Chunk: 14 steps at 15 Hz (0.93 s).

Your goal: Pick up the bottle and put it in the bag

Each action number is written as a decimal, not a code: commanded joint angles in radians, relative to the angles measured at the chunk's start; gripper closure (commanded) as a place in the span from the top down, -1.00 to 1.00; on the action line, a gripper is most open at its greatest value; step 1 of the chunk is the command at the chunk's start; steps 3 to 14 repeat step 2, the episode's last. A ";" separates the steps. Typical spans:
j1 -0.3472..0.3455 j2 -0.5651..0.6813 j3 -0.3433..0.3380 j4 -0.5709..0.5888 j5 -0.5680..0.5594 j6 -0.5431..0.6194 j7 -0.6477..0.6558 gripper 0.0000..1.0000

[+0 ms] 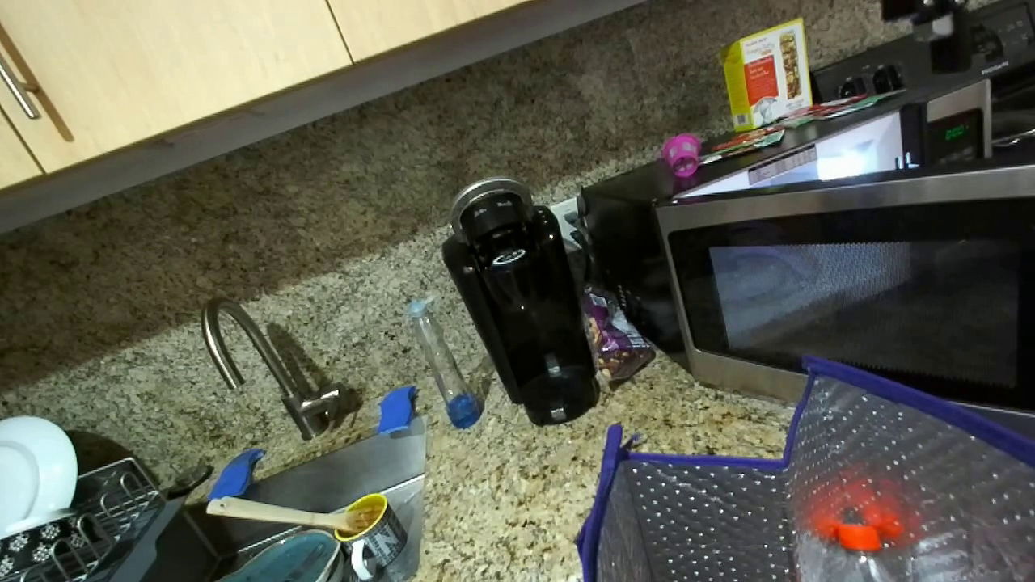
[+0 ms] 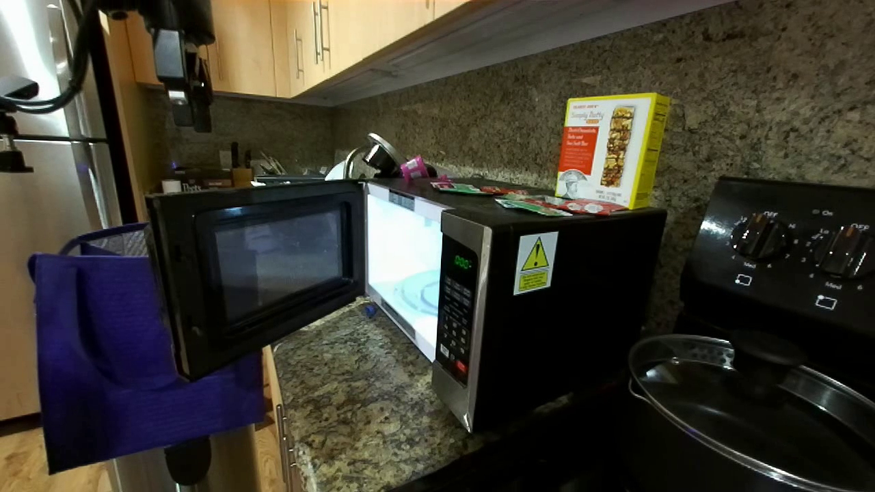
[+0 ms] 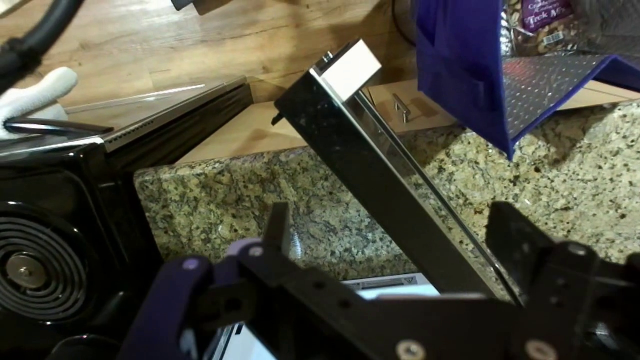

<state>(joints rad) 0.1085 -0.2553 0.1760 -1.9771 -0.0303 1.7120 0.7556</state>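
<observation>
The bag [image 1: 703,509] stands open, with a silvery quilted lining and blue trim. Its blue outside shows in an exterior view [image 2: 102,410], partly behind the microwave door, and in the wrist view [image 3: 460,80]. The bottle [image 1: 859,537] is inside the bag; only its orange-red cap and clear shoulder show, and a red reflection glows on the lining. The rest of the bottle is cut off by the frame's edge, and it is not seen in the wrist view. My gripper [image 3: 390,207] is open and empty, high above the microwave door, apart from the bag; it also shows in an exterior view [image 2: 190,116].
The microwave [image 2: 567,355] has its door [image 2: 273,266] swung open beside the bag. A yellow box [image 2: 608,150] and flat packets stand on top. A coffee maker [image 1: 525,307], a thin tube [image 1: 441,364] and a sink are along the counter. A lidded pot [image 2: 752,410] sits on the stove.
</observation>
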 commanded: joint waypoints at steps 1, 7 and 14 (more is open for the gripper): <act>-0.010 0.001 0.009 0.003 0.002 -0.003 -0.002 1.00; -0.010 0.001 0.009 0.003 0.002 -0.003 -0.002 1.00; -0.010 0.001 0.009 0.003 0.002 -0.003 -0.002 1.00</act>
